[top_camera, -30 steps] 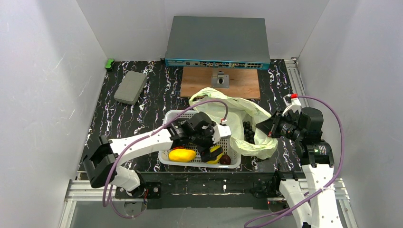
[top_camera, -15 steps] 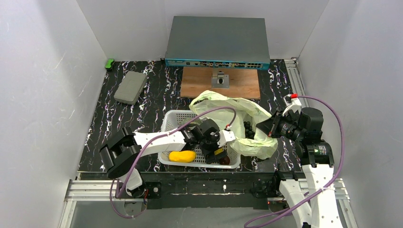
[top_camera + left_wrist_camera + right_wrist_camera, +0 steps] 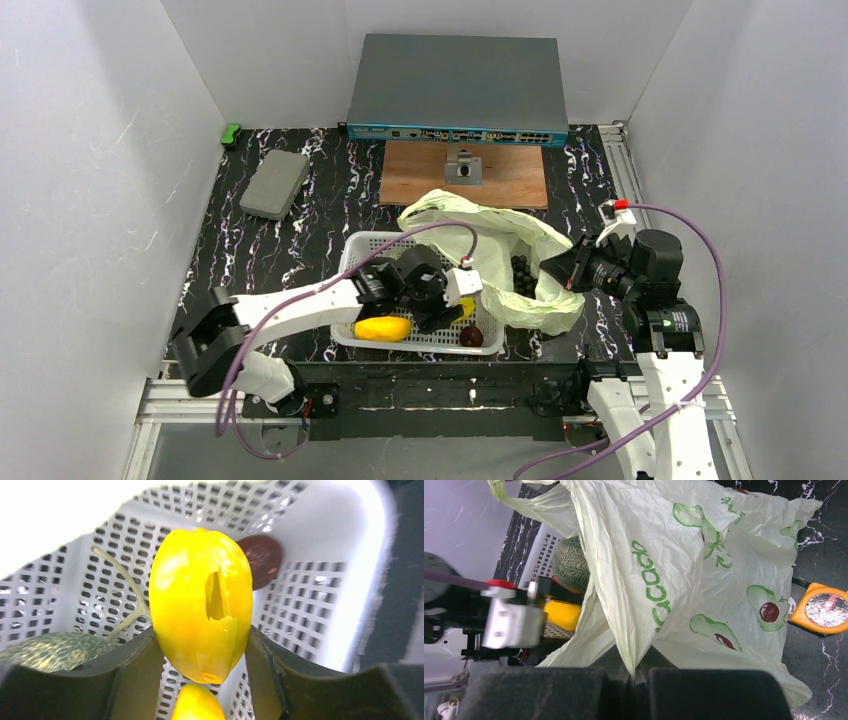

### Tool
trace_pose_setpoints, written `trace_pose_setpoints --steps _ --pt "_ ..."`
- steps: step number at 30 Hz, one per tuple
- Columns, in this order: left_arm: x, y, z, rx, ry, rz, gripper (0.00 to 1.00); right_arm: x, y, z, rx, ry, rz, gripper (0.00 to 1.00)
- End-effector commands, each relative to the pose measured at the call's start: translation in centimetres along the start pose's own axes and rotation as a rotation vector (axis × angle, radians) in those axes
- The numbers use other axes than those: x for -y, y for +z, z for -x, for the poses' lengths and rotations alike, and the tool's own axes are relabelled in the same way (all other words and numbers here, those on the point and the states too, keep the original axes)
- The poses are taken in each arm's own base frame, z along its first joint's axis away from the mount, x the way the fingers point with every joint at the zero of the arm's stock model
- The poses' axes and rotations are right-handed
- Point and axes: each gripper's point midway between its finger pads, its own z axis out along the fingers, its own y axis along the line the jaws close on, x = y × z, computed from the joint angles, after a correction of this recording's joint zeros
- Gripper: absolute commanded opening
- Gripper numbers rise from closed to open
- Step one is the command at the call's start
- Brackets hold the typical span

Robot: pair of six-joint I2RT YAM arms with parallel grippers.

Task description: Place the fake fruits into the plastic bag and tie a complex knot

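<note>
Yellow fruit [image 3: 200,580] clamped in left pincer [image 3: 200,645] (top view hides the contact).

White arms [image 3: 300,305] w/ blk joints, purple cables [image 3: 720,300], blk jaws.

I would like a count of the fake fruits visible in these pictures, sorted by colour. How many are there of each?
Yellow: 2 (the held yellow fruit, the mango)
Green: 1 (the melon)
Dark red: 1 (the plum)
Dark purple: 1 (the grapes, one bunch)
Red: 1 (partly hidden beside the melon)
Total: 6 in view
</note>
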Motion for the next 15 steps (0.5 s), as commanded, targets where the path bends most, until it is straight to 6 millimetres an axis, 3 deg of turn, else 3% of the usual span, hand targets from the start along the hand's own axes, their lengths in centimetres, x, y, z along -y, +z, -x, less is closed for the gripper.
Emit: trace_pose_setpoints --steps 1,7,10,15 --pt "2.4 -5.5 4.5 0.161 0.082 -0.101 0.32 -0.4 -0.2 0.7 0.032 -0.025 0.015 0.01" --pt "4.4 -10.6 4.6 0.222 0.252 -0.201 0.28 -0.5 -0.2 1.2 0.051 -0.028 0.018 0.01" --pt "4.8 -13.3 5.9 0.296 0.338 -0.224 0.29 -0.5 -0.2 1.2 0.053 -0.029 0.016 0.01" --pt "1.8 -13.9 10.1 0.303 0.348 -0.147 0.29 0.2 -0.1 1.2 0.057 -0.037 -0.015 0.01"
